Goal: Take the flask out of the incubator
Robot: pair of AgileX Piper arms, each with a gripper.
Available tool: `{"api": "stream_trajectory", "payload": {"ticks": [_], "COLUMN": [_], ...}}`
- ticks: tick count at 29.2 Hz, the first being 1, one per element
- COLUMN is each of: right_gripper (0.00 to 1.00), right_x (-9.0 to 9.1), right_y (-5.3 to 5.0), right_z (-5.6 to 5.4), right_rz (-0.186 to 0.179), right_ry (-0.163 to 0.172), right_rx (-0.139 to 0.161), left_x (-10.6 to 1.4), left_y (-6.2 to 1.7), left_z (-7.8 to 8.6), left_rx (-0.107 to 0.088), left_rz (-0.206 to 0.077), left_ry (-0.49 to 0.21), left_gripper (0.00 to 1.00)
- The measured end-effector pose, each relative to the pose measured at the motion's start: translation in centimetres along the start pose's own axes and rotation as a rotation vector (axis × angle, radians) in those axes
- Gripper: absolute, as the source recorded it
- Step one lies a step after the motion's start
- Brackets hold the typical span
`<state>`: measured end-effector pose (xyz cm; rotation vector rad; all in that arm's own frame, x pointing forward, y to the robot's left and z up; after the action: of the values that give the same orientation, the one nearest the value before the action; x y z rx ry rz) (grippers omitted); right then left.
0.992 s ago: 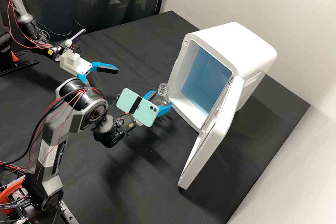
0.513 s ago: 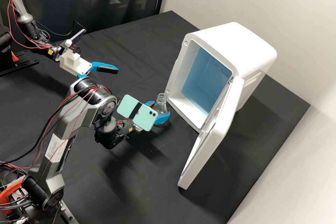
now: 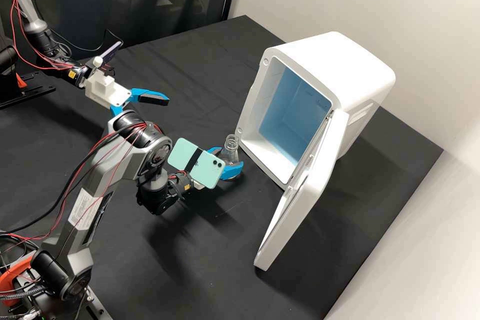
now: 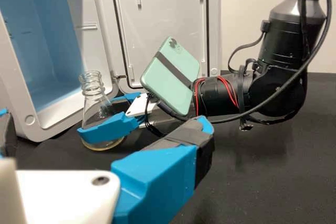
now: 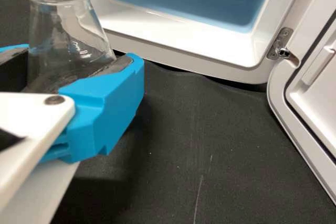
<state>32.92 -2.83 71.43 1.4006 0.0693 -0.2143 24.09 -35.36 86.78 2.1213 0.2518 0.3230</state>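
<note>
The right gripper is seen clamped on the flask, with one blue finger pressed against each side of the cone-shaped lower body. The flask is held upright, its open neck pointing up and its glass clear. It is found outside the incubator, just in front of the lower lip of the opening and low down at the bench; whether its base touches the black surface cannot be told. A mint-green phone is strapped by a dark band to the wrist behind this gripper.

The incubator is set on the bench with its door swung wide open, and its pale blue inner walls are exposed.

The left gripper is held well apart from the flask, farther back over the bench, and its blue fingers are spread with nothing between them.
</note>
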Motion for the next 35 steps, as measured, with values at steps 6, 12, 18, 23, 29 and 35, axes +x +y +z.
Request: {"api": "stream_trajectory", "payload": {"ticks": [6,12,18,23,29,35], "right_gripper": [1.00,1.00,1.00,1.00,1.00,1.00], "right_x": [0.00,0.00,0.00,0.00,0.00,0.00], "right_y": [0.00,0.00,-0.10,-0.10,-0.10,-0.06], "right_z": [0.00,0.00,0.07,0.07,0.07,0.13], "right_rz": [0.000,0.000,-0.011,-0.011,-0.011,-0.010], "right_ry": [0.000,0.000,-0.008,-0.008,-0.008,-0.010], "right_rx": [0.000,0.000,-0.008,-0.008,-0.008,-0.007], "left_x": [0.00,0.00,0.00,0.00,0.00,0.00], "left_y": [0.00,0.00,0.00,0.00,0.00,0.00], "left_z": [0.00,0.00,0.00,0.00,0.00,0.00], "left_rx": [0.000,0.000,0.000,0.000,0.000,0.000], "left_rz": [0.000,0.000,0.000,0.000,0.000,0.000], "left_ry": [0.000,0.000,0.000,0.000,0.000,0.000], "left_gripper": [1.00,1.00,1.00,1.00,1.00,1.00]}}
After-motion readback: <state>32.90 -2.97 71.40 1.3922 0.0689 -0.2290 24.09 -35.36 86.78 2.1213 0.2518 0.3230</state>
